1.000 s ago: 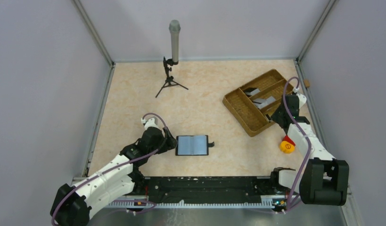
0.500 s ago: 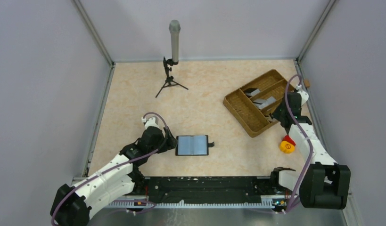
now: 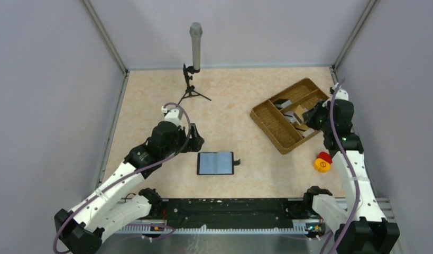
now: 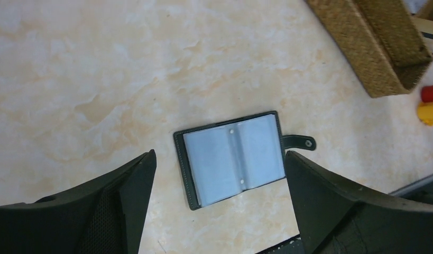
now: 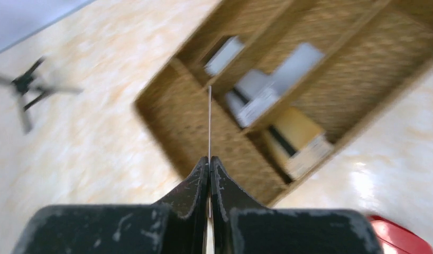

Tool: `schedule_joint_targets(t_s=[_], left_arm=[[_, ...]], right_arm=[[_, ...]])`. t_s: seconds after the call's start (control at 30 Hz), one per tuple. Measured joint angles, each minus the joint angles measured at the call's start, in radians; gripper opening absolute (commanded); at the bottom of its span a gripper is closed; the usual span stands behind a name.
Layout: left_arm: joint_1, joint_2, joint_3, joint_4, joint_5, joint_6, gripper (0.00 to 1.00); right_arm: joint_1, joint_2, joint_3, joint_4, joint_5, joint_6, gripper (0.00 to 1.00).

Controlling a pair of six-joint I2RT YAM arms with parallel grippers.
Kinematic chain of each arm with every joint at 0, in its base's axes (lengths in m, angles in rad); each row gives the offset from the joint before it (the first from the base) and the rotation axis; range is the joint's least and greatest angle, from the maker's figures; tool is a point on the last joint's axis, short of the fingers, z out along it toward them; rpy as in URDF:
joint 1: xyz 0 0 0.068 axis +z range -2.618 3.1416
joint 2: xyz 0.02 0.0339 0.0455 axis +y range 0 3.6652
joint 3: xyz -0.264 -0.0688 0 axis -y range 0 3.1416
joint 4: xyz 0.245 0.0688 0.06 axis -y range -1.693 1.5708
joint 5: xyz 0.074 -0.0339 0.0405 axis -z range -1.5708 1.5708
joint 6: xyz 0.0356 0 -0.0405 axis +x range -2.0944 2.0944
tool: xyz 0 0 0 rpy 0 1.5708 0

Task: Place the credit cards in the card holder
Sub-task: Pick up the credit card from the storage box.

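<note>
One credit card (image 5: pixel 209 121) pinched in right gripper (image 5: pixel 210 165); left gripper (image 4: pixel 219 159) gapes near card holder (image 3: pixel 215 163).

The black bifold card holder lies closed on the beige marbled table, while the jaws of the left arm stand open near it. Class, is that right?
No. The black bifold card holder lies open, not closed, pale blue sleeves up, as the left wrist view shows. It is on the beige marbled table, and the jaws of the left arm stand open near it.
</note>
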Motion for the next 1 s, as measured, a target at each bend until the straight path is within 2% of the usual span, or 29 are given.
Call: schedule_joint_targets(t_s=[0.13,0.3,0.43,0.67,0.77,1.0], left_arm=[[0.001,0.039,0.085,0.005,0.145,0.119,0.94],[-0.002,0.124,0.120,0.017,0.444,0.225,0.94],[-0.018,0.169,0.120,0.031,0.658,0.256,0.96],[-0.027,0.168,0.119,0.089,0.878,0.264,0.96],[-0.028,0.169,0.118,0.113,0.944,0.261,0.87],[-0.040,0.212,0.117,0.137,1.050,0.262,0.55]], right_arm=[[0.040,0.005,0.014,-0.018,-0.270,-0.037,0.00],[0.280,0.057,0.042,-0.044,-0.565,-0.092,0.00],[0.412,0.085,0.041,0.003,-0.786,-0.095,0.00],[0.547,0.143,0.043,0.095,-0.999,-0.094,0.00],[0.627,0.205,0.074,0.058,-1.029,-0.138,0.00],[0.718,0.289,0.126,0.003,-1.054,-0.209,0.00]])
